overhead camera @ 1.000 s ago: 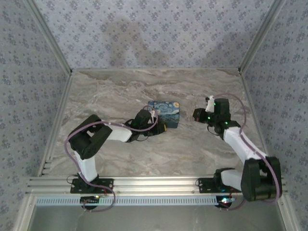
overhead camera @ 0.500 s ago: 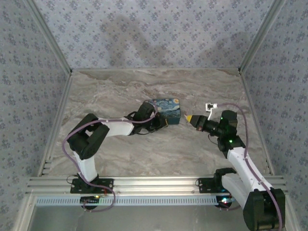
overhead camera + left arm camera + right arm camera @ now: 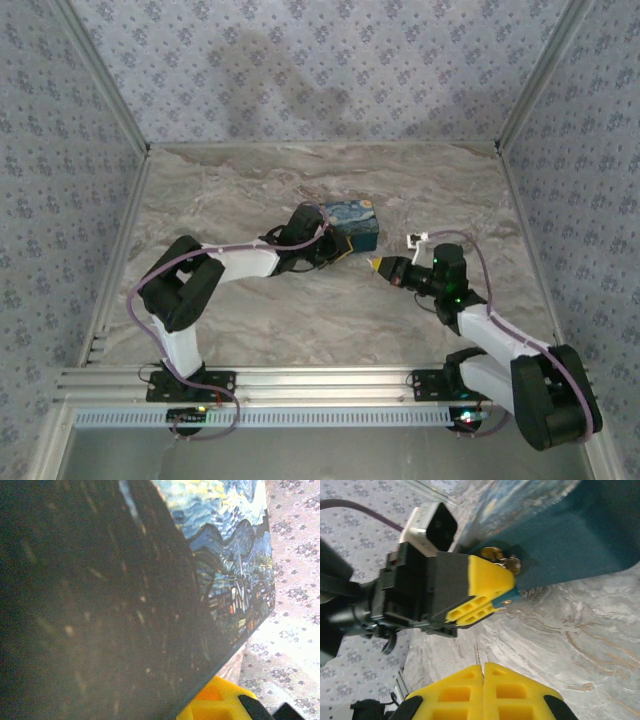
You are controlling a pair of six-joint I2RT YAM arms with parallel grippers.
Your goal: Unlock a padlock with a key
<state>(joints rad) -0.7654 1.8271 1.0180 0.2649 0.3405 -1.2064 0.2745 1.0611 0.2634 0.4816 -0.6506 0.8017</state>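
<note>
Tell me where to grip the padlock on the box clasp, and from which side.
Grip the padlock by its small bluish body, jaws across its sides, coming in from the side along the box front, as the left gripper appears to do. Its top hangs from the brass clasp, so only the body is free; keep the end facing the right gripper clear.

Bare grey-veined marble worktop lies open to the left and far back. The blue night-sky painted box blocks the middle. The left tool, clamped on a small bluish metal padlock, crowds its front, leaving a narrow gap before the right tool.
</note>
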